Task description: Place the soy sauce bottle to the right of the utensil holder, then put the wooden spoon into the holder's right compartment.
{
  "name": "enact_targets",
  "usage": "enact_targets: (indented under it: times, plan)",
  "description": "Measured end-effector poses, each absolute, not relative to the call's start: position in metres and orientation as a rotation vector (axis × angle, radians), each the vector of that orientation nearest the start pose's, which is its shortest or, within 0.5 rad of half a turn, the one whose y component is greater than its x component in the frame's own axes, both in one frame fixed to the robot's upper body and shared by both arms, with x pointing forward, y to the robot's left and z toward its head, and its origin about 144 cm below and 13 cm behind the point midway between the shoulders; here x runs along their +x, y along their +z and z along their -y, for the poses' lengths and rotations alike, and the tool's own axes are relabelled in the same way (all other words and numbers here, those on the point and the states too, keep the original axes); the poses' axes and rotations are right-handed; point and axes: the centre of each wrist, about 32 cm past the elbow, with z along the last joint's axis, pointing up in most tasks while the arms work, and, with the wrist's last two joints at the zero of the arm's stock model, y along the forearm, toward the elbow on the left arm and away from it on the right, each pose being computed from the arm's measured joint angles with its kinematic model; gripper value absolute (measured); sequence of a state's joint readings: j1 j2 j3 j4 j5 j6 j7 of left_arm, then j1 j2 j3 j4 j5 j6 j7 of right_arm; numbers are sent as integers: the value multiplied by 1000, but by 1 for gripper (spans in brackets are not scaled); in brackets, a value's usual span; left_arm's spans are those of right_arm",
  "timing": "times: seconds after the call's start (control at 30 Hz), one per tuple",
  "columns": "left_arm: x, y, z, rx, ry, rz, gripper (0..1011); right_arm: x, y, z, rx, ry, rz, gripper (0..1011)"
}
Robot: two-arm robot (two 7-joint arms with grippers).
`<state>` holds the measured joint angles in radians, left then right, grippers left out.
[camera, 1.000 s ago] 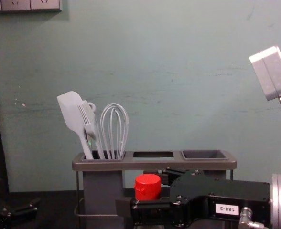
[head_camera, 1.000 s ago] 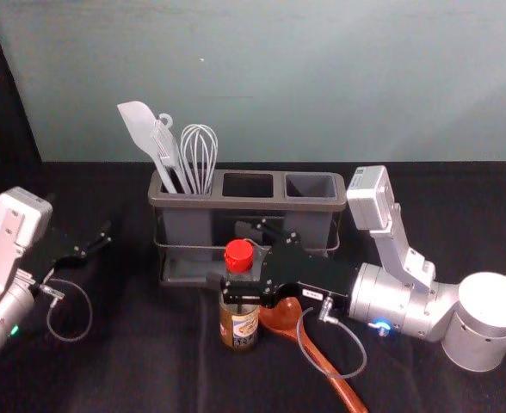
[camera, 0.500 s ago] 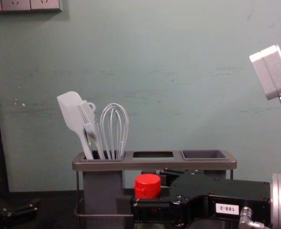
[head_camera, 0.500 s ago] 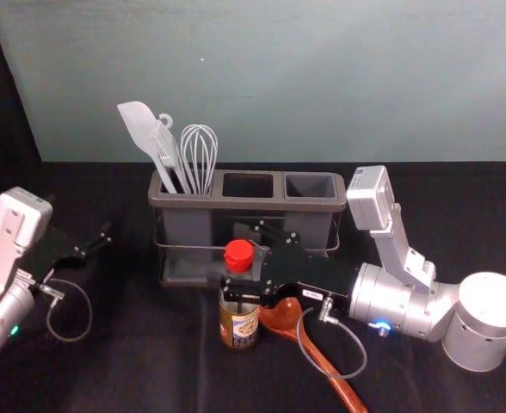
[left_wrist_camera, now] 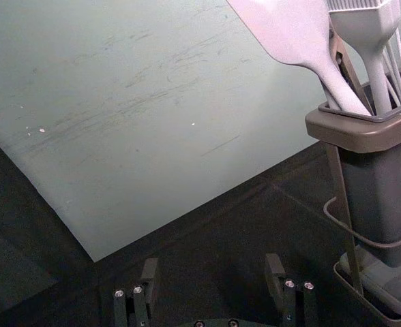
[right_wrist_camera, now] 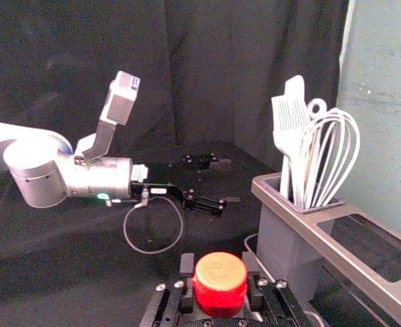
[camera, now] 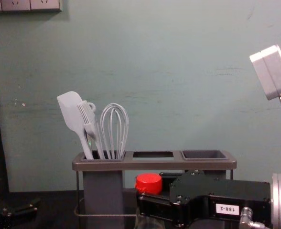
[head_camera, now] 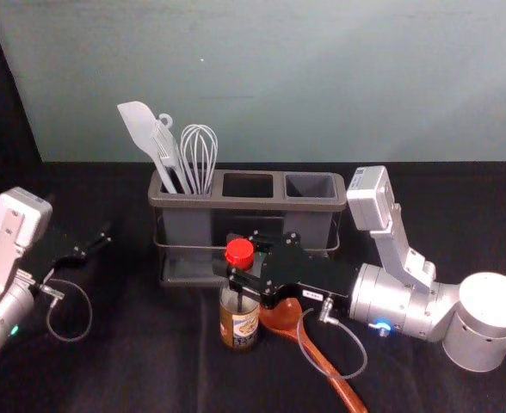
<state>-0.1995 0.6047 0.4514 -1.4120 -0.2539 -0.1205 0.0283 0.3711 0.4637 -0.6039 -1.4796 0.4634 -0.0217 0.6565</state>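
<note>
The soy sauce bottle (head_camera: 239, 329) stands upright on the black cloth (head_camera: 132, 361), in front of the middle part of the utensil holder (head_camera: 262, 203), and its red cap (head_camera: 239, 254) comes up between the holder's front and the right gripper (head_camera: 228, 253). The bottle is pinched at its top by the right gripper, which is reached in from the right in front of the holder; in the right wrist view, the cap is flanked closely on both sides by its fingers (right_wrist_camera: 187, 267). The wooden spoon (head_camera: 322, 362) is laid on the cloth in front of the holder, with its bowl just beside the bottle, on the bottle's right. The handle is slanted away from the holder, toward the near right, and is crossed by a grey cable (head_camera: 362, 344) of the right arm. The left gripper (head_camera: 80, 217) is parked to the left of the holder, well apart from it; in the left wrist view, the fingers of the left gripper (left_wrist_camera: 212, 269) are seen spread wide. In the holder's left compartment, a spatula (head_camera: 138, 123), a brush (head_camera: 163, 140) and a whisk (head_camera: 199, 146) are held with their heads up. Behind the holder, a pale green wall (head_camera: 279, 77) is seen.
</note>
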Motion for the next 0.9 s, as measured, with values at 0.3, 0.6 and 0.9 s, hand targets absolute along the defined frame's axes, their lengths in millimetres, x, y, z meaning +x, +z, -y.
enact_targets:
  times: [0.3,0.6,0.9]
  plan:
    - [489,1140,-310,304,1248,285,1011,518,1188,208,-86,-427,82,386]
    - [489,1140,-310,304,1248,285,1011,507,1199,210,-79,-436,116,386]
    - [489,1140,-310,304,1248,285,1012,474,1218,230,-54,-488,141,386]
